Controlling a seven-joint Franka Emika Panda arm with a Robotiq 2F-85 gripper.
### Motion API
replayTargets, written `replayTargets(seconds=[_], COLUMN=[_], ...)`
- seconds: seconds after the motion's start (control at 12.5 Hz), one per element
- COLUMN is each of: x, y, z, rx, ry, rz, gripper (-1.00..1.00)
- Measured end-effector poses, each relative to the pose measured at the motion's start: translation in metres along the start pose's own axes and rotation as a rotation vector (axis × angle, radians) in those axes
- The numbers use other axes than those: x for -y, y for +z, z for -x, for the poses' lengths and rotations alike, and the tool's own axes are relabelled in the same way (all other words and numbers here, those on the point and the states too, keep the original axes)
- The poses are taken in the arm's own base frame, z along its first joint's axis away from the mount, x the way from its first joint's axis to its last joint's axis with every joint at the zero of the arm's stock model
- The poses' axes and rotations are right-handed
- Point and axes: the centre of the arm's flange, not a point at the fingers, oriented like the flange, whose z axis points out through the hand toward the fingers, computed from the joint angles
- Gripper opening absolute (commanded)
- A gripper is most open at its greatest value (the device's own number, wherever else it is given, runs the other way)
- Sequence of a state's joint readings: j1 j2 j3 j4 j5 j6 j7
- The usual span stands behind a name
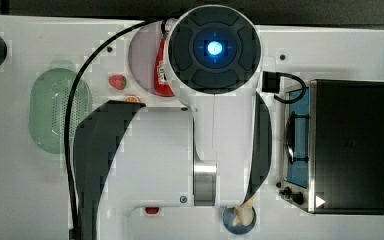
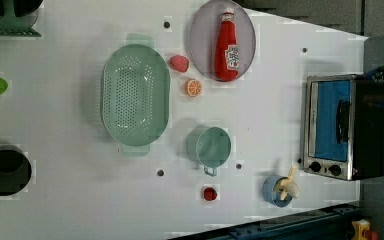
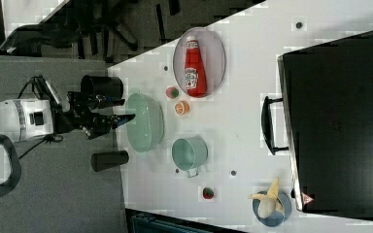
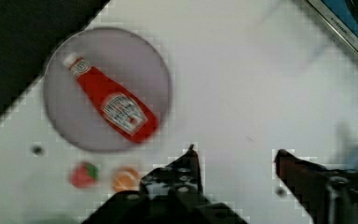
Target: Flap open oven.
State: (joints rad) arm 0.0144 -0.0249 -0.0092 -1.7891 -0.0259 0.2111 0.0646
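The left view shows the oven (image 2: 344, 127) door closed; the wrist view shows the end effector (image 4: 237, 156) fingers apart, empty.

Arm (image 1: 160, 150): glossy white shells with dark grey curved side panels and one brushed silver band. Round dark grey cap (image 1: 213, 48) carries four segments around a lit blue centre. Black cable (image 1: 75, 100) runs along the casing. End effector (image 4: 235, 161): black, two perforated fingers (image 4: 182, 175) with visible screws.
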Motion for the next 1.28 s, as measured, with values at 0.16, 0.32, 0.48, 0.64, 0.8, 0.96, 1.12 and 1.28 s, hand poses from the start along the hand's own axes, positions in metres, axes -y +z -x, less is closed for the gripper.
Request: replayTargets(seconds=[0.16,0.32,0.48,0.64,0.8,0.96,1.12,1.28], x=[-0.051,-0.088,-0.107,-0.109,-0.107,-0.104,-0.109,-0.122], y=[-0.003,-0.045,-0.087,-0.107,-0.099,-0.079,-0.059,-0.045], z=[0.036,0.052,0.055,0.050,0.045,0.039,0.027,0.014], rx=[0.086,0.050,-0.006,-0.045,-0.036,0.003,0.034,0.067], ry=[0.008,0.016,0.025,0.025,0.029,0.035,0.055,0.045], rz=[0.094,0.045,-0.027,-0.055,-0.048,-0.020,0.007,0.015], gripper=[0.81,1.00,0.90,0.39,-0.08,-0.55,-0.65,-0.65])
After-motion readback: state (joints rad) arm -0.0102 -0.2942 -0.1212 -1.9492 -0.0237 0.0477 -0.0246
